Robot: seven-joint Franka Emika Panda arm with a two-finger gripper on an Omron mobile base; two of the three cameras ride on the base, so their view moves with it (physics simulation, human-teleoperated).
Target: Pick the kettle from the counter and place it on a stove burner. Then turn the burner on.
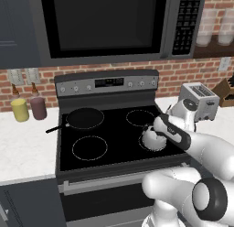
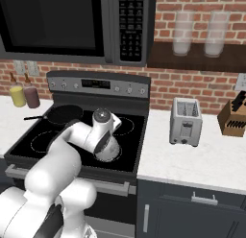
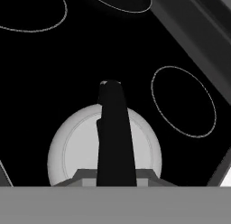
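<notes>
Directly beneath the pincer [image 3: 116,184], the squat silvery-white kettle [image 3: 81,151] with dark arched handle [image 3: 115,133] sits on the black glass cooktop [image 1: 114,130], at 4 o'clock. Pincer state: cannot tell. Risk: an off-centre release could leave it straddling the burner ring [image 1: 157,146].

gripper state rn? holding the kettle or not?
Gripper: down at the kettle on the front right burner, over its dark handle. Fingertips hidden, so cannot tell whether shut on the handle or open.
</notes>
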